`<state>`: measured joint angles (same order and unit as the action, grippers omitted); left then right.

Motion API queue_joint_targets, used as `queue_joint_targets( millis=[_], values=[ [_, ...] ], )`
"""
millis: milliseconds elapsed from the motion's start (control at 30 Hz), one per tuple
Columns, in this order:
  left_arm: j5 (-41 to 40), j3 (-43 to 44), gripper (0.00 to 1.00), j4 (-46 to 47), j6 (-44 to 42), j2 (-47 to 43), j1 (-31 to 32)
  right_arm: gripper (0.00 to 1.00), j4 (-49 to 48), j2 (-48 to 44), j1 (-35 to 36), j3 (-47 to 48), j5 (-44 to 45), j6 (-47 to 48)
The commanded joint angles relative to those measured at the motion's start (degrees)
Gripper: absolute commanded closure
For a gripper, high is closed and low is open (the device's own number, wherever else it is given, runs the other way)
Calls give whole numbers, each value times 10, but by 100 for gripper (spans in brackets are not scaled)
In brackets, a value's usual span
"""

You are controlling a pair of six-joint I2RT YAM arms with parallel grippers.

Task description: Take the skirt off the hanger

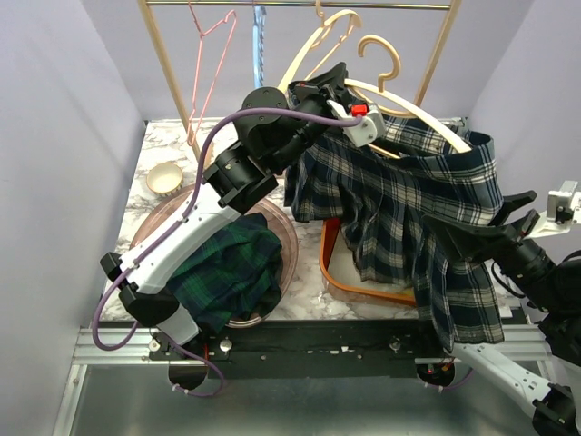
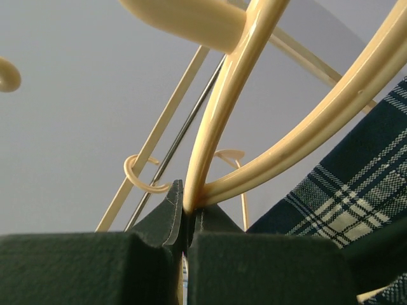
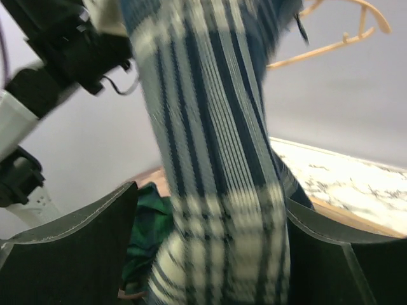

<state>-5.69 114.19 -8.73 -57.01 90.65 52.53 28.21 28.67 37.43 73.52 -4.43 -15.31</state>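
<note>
Seen from above, the left gripper (image 1: 343, 80) is clenched on the cream hanger (image 1: 427, 113), and the plaid skirt (image 1: 408, 200) hangs from it above an orange tray (image 1: 327, 263). From the left wrist, we see its fingers (image 2: 165, 216) pinching the hanger's fork. From the right wrist, the right gripper (image 3: 210, 203) stands released, jaws spread either side of the hanging skirt.

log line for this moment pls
left jaws: shut on hanger | right jaws: open, skirt between them, no grip | skirt: hanging from hanger | task: skirt not yet removed
</note>
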Motion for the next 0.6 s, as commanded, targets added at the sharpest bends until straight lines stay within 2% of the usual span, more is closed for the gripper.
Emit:
queue_joint_targets(
  millis=[0, 33, 67, 133, 167, 267, 467, 567],
  values=[
    [-54, 41, 100, 88, 61, -19, 3, 35, 65, -29, 2, -39, 64, -6],
    [-56, 42, 100, 88, 61, -18, 4, 44, 69, -32, 2, -43, 87, -10],
    [-60, 49, 100, 88, 62, -15, 3, 58, 72, -39, 2, -45, 98, -13],
    [-73, 62, 100, 72, 60, -10, 2, 68, 75, -48, 2, -48, 131, -26],
    [-93, 74, 100, 71, 57, -1, 2, 78, 74, -53, 2, -53, 137, -30],
    [-129, 109, 100, 62, 52, 14, 2, 99, 69, -70, 2, -61, 160, -40],
    [-188, 214, 100, 14, 58, 56, -7, 99, 58, -106, 2, -79, 202, -60],
    [-208, 216, 100, 30, 76, 52, -10, 99, 42, -119, 2, -93, 212, -70]
  ],
)
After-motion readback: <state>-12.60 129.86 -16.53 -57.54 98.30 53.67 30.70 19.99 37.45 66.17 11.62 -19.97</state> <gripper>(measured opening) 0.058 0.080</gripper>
